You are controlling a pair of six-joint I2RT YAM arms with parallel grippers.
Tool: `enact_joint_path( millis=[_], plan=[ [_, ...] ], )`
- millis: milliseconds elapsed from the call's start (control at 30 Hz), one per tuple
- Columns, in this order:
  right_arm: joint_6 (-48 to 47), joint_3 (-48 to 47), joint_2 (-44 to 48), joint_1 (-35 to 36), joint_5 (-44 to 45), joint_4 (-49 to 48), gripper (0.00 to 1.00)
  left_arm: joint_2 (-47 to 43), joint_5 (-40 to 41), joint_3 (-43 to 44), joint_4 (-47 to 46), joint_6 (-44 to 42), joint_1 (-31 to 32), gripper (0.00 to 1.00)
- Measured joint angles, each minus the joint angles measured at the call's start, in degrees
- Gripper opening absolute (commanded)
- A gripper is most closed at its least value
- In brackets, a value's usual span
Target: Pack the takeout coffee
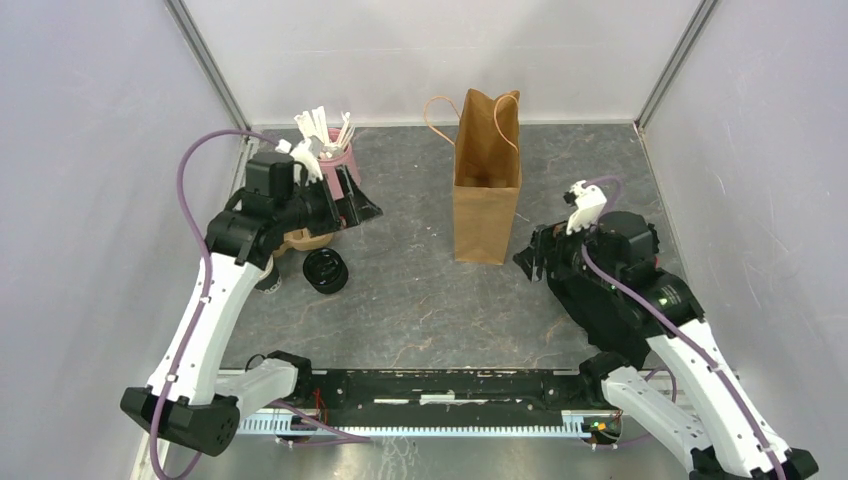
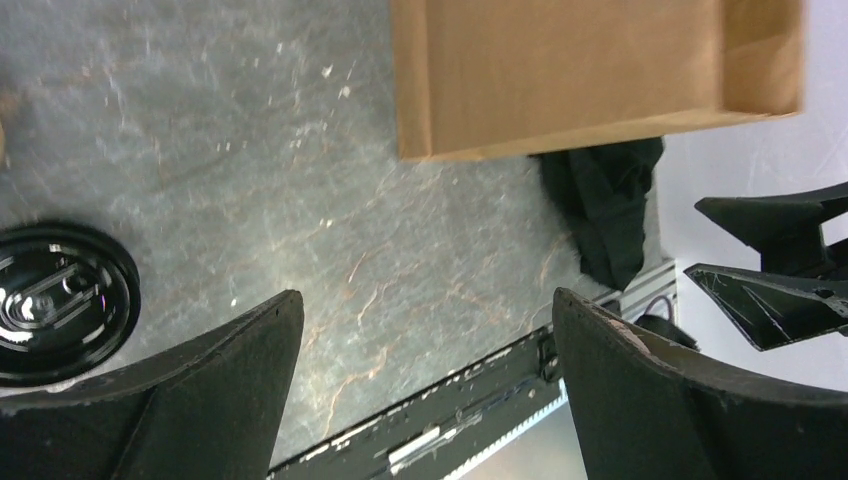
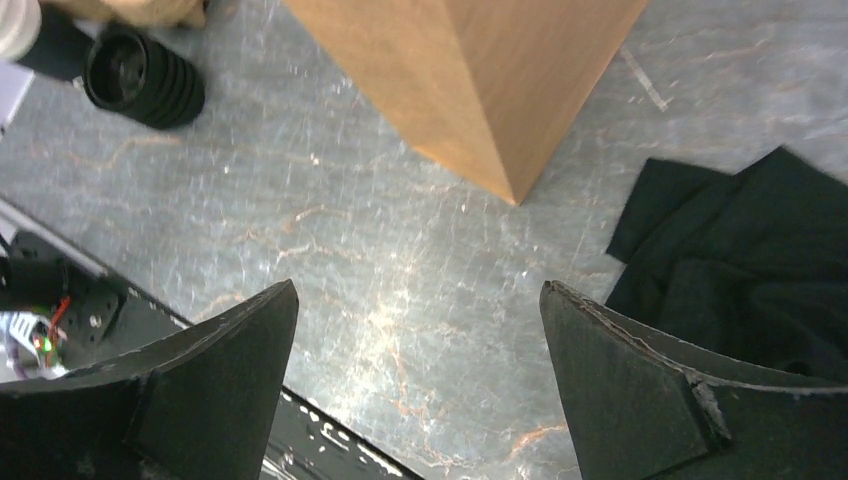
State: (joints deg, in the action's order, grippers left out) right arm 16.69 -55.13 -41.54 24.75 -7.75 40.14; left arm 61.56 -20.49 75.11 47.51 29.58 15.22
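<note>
No legible text (lid (image 2: 60, 303) embossing unreadable)

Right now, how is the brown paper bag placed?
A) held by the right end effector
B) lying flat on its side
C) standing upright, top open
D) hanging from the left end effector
C: the brown paper bag stands upright with its top open, and the left end effector and right end effector are both open and empty.
</note>
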Motion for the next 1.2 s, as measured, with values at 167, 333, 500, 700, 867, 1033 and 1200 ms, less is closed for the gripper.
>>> enact_joint_path(
  millis=[167, 333, 500, 700, 867, 1033, 1200],
  plan=[
    [-1.6, 8.5, 0.5, 0.1, -5.5, -3.0, 0.98, 1.8, -0.5, -6.0, 0.0, 0.4, 0.0, 1.00],
    [-2.4, 13.2, 2.0, 0.3, -6.1, -4.1, 0.98, 3.9, -1.4, -10.5, -3.4, 4.1, 2.1, 0.99],
    [-3.1, 12.0, 2.7, 0.4, 1.7, -3.6, 0.98, 9.0, -1.6, -12.5, -9.7, 8.6, 9.3, 0.95],
    [-4.0, 6.9, 4.5, 0.4, 7.6, -3.0, 0.98, 23.1, -1.5, -12.9, -18.6, 15.2, 12.9, 0.82],
    [-4.7, 5.2, 6.5, 0.4, 10.8, -2.6, 0.98, 33.7, 1.0, -10.2, -21.6, 18.6, 13.1, 0.77],
    [-6.1, 4.5, 6.8, 0.4, 13.2, -2.2, 0.98, 44.8, 1.0, -0.3, -24.1, 20.8, 15.6, 0.76],
    [-8.1, 4.1, 6.8, 0.4, 15.9, -1.6, 0.98, 52.0, 0.2, 6.7, -29.2, 24.1, 20.7, 0.75]
  ],
)
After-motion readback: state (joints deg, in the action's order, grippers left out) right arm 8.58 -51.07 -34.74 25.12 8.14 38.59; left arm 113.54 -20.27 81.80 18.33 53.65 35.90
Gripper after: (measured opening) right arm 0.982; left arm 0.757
